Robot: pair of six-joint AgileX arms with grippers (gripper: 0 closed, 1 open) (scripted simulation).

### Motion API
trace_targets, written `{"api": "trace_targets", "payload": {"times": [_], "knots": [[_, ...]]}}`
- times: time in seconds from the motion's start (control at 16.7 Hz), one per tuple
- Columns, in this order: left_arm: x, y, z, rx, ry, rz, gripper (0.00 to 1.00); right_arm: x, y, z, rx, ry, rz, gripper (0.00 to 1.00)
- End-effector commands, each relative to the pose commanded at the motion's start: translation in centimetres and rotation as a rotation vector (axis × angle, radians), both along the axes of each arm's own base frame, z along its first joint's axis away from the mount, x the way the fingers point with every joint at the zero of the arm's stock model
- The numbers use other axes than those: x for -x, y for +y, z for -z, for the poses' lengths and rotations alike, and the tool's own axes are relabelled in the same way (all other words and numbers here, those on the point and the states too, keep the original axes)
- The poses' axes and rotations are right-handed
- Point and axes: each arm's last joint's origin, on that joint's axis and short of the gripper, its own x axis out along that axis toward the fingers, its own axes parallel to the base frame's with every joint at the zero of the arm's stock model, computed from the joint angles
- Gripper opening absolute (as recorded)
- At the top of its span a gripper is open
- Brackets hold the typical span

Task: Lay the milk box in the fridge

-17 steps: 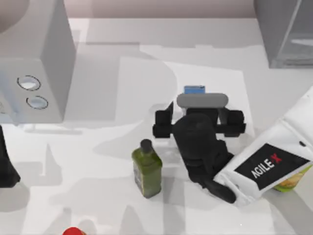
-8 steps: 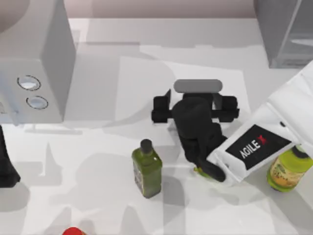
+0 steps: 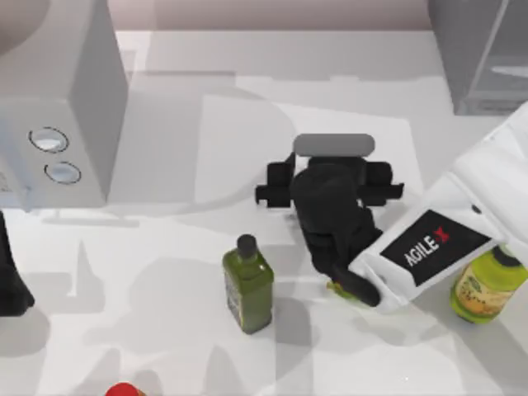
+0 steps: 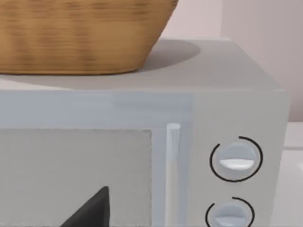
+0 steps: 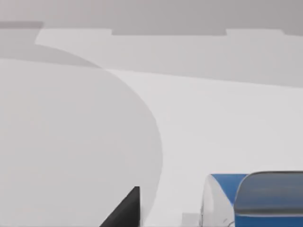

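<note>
The milk box is hidden under my right gripper point(image 3: 330, 180) in the top view, near the middle of the table. The right wrist view shows the milk box's blue top and white side point(image 5: 222, 194) close below the camera. One dark finger point(image 5: 125, 210) stands beside the box with a gap of bare table between them, so the gripper is open around it. The fridge point(image 3: 478, 58) is the dark grey cabinet at the back right corner. My left arm point(image 3: 10, 280) is parked at the left edge.
A pale grey box with two dials point(image 3: 58, 107) fills the back left, with a wicker basket point(image 4: 80, 33) on top. A green bottle with a black cap point(image 3: 247, 289) stands in front of the gripper. A yellow-green bottle point(image 3: 487, 289) sits under the right arm. Something red point(image 3: 124, 389) lies at the front edge.
The right arm swung back and up the table, so the gripper now covers the milk box's blue top and uncovers the yellow-green bottle. Its fingers drew inward a little.
</note>
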Motion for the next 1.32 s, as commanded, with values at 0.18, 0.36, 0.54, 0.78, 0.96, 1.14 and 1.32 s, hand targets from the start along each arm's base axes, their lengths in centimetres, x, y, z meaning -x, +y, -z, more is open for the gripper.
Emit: {"api": "trace_targets", "payload": {"times": [0.18,0.36,0.54,0.78,0.96,1.14,1.32], "knots": [[0.0,0.0,0.0,0.000,0.000,0.000,1.00,0.0,0.0,0.0,0.000,0.000,0.000,0.40],[0.0,0.0,0.0,0.000,0.000,0.000,1.00,0.0,0.0,0.0,0.000,0.000,0.000,0.17],[0.0,0.0,0.0,0.000,0.000,0.000,1.00,0.0,0.0,0.0,0.000,0.000,0.000,0.00],[0.0,0.0,0.0,0.000,0.000,0.000,1.00,0.0,0.0,0.0,0.000,0.000,0.000,0.00],[0.0,0.0,0.0,0.000,0.000,0.000,1.00,0.0,0.0,0.0,0.000,0.000,0.000,0.00],[0.0,0.0,0.0,0.000,0.000,0.000,1.00,0.0,0.2,-0.6,-0.006,-0.004,-0.003,0.00],[0.0,0.0,0.0,0.000,0.000,0.000,1.00,-0.5,0.5,-3.6,-0.014,-0.010,-0.003,0.00]]}}
